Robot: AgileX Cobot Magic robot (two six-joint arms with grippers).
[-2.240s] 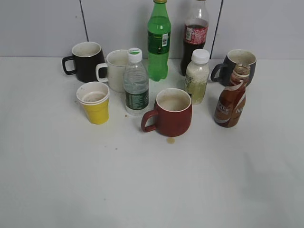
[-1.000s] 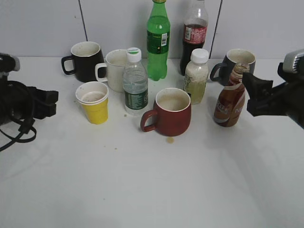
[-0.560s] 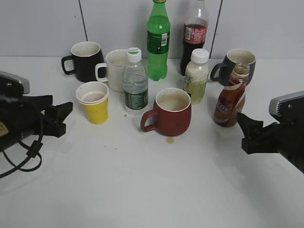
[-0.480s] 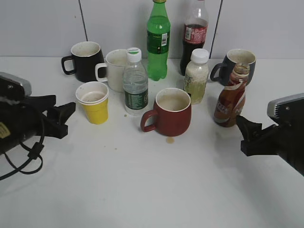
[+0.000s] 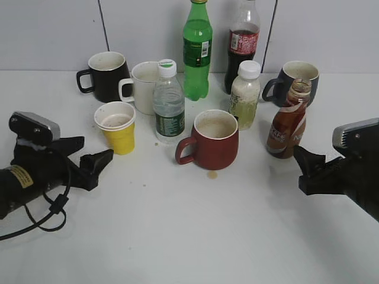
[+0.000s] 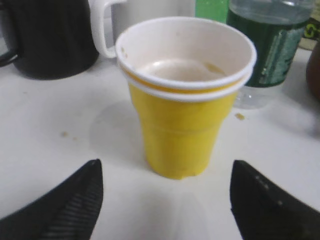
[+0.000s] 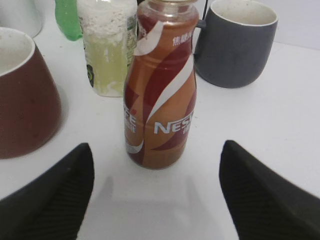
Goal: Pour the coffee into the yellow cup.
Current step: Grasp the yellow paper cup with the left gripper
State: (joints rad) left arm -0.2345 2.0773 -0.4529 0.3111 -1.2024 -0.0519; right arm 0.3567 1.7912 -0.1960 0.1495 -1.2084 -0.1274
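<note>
The coffee (image 7: 161,95) stands uncapped on the tabletop (image 5: 195,236) just ahead of the empty, wide-open right end effector (image 7: 155,200), so the approach is under way, while the left end effector (image 6: 165,200), equally open and empty, faces the yellow cup (image 6: 186,100) and will likely close around it next.

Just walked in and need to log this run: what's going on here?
Two robot arms are lining up for a pour; nothing is held yet. The left gripper is open and aimed at the yellow cup. The right gripper is open in front of the uncapped coffee bottle. Both stand upright on the table among other mugs and bottles.
</note>
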